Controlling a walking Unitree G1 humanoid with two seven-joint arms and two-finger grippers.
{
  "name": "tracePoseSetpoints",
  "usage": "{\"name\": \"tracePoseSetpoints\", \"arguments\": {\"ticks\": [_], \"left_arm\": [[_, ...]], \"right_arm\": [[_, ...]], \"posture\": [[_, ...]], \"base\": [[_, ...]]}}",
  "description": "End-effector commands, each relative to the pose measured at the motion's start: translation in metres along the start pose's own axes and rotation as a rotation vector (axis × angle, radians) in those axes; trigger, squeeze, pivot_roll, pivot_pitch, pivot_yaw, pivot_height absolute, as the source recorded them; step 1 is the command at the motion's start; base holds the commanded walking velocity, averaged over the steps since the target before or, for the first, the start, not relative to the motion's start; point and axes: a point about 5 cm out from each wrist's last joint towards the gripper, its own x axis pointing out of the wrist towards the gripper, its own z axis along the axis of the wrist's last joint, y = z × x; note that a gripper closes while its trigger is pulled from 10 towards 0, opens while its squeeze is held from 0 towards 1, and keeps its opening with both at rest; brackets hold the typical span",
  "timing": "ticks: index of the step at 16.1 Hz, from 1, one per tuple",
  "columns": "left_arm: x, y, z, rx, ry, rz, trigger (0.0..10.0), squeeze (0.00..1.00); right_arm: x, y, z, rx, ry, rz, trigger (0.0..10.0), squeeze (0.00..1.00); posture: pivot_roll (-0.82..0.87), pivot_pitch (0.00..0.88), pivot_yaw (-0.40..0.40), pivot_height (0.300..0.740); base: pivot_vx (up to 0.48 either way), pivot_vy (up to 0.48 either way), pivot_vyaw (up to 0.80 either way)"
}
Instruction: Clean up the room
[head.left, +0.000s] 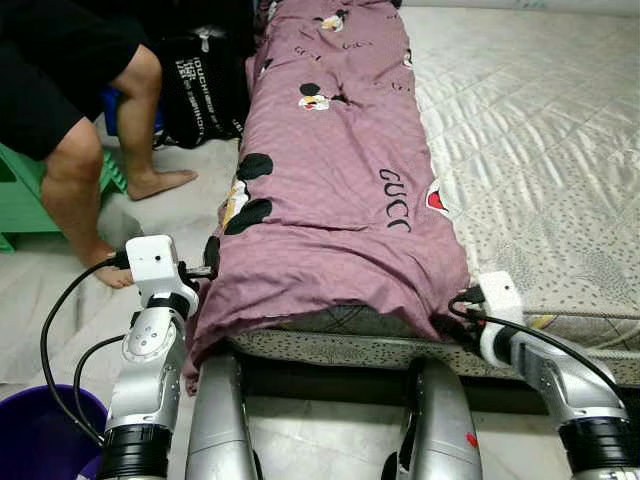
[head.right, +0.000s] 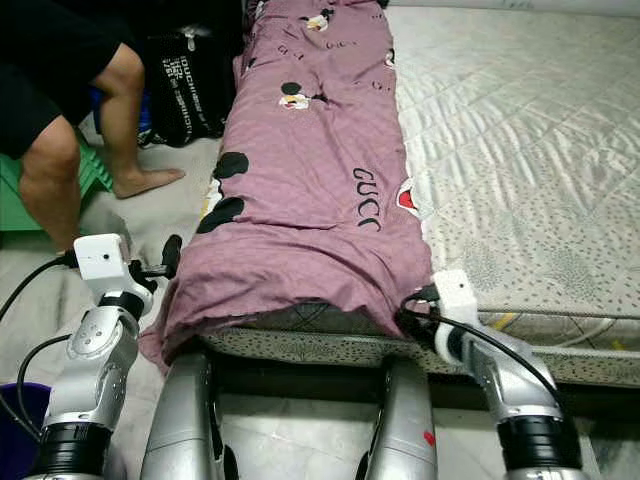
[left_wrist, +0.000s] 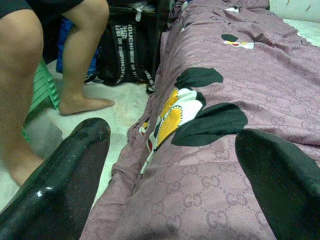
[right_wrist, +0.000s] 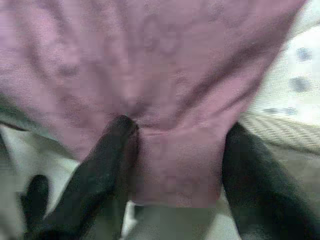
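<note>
Purple quilt (head.left: 335, 170) lies folded into a long strip along the left edge of the mattress (head.left: 540, 140), long axis running straight away from the robot, near end draped over the foot edge of the bed. Both arms sit at that near end, one per corner.

Right end effector (right_wrist: 175, 150): fingers apart, straddling the quilt's near right corner hem, cloth between them, not yet clamped. Left end effector (left_wrist: 170, 165): fingers apart too, pointing up the strip along its left side, the near left corner bulging between them, no grip.

Judgement: the right is nearer to a grasp; the left needs to push in further. Next move is likely to pinch both corners and fold or lift along the axis.

Person's bare legs (head.left: 85, 170) stand on the floor off the bed's left side, beside a black bag (head.left: 205, 85). Purple bucket (head.left: 40, 435) by the left arm.
</note>
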Motion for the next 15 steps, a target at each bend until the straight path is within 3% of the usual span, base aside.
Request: {"name": "tracePoseSetpoints", "arguments": {"ticks": [1,6,10,15], "left_arm": [[0.002,-0.001,0.002,0.003,-0.004,-0.002,10.0,0.0],[0.002,-0.001,0.002,0.001,-0.006,0.003,10.0,0.0],[0.002,-0.001,0.001,0.001,-0.005,0.003,10.0,0.0],[0.003,-0.001,0.002,0.002,-0.006,0.005,10.0,0.0]], "right_arm": [[0.0,0.009,0.003,0.054,-0.027,0.09,0.0,0.0],[-0.003,0.002,-0.005,0.16,-0.058,0.109,0.0,0.0],[0.001,-0.009,-0.005,0.154,-0.073,-0.012,0.0,0.0],[0.0,-0.014,-0.006,0.175,-0.111,-0.063,0.0,0.0]], "posture": [[-0.03,0.0,0.017,0.5],[-0.03,0.0,0.016,0.5],[-0.03,0.0,0.016,0.5],[-0.03,0.0,0.016,0.5]], "base": [[0.0,0.0,0.0],[0.0,0.0,0.0],[0.0,0.0,0.0],[0.0,0.0,0.0]]}}
